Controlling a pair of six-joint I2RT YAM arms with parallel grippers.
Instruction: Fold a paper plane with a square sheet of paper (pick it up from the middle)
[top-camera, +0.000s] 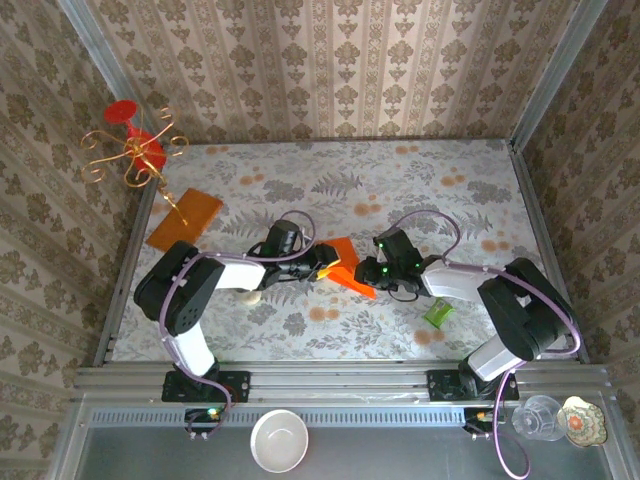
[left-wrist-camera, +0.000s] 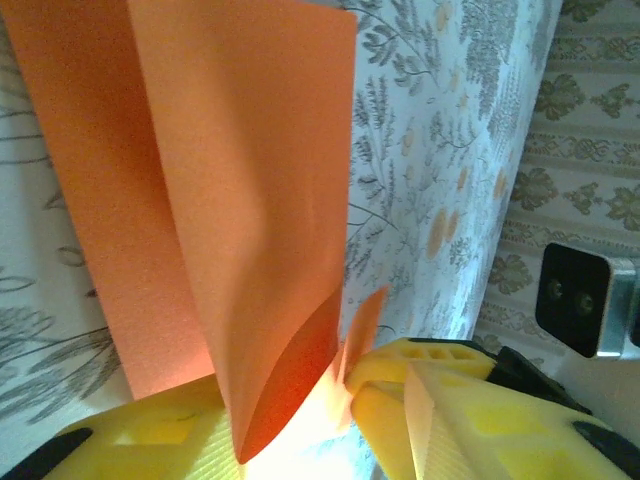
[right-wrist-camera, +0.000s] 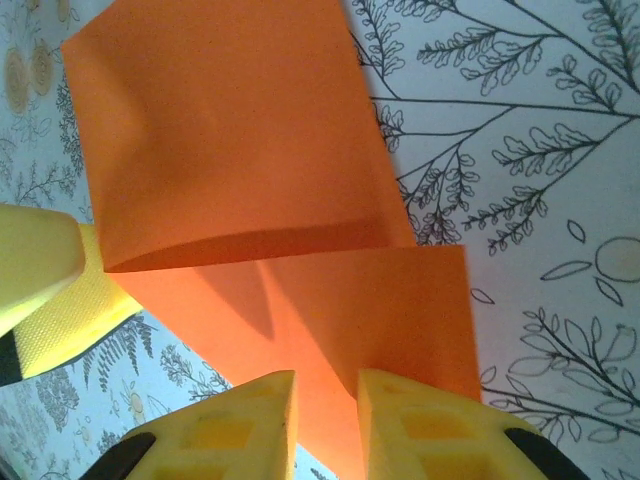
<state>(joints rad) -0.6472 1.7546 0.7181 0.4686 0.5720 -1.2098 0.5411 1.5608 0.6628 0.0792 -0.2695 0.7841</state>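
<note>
You are working over the patterned counter (top-camera: 420, 180), where your left arm (top-camera: 190, 285) and right arm (top-camera: 510, 300) are both reaching inward and meeting near its middle. The square sheet of paper (top-camera: 345, 255) is sitting between them, bright red-orange, and it is looking raised off the cloth rather than lying flat. From the right wrist it is showing as two overlapping panels, the upper one bending over the lower along a soft, curved line that is not reading as a pressed crease. From the left wrist one flap is curling down into the space between the left fingers (left-wrist-camera: 450, 410). These are standing on either side of it, and I cannot tell whether they are pinching it or only bracketing it. The right fingers (right-wrist-camera: 420, 425) are sitting close together, with the sheet's near edge running into the narrow slot between them, and I cannot tell whether they are clamping it. I am judging that you are working an early fold, with no nose or wings showing, so most of the task is lying ahead. The next move is calling for lining the flap's edge up with the panel beneath, then lowering it to the counter and pressing the bend into a sharp crease, going gently because paper this thin is likely to buckle or slip
</note>
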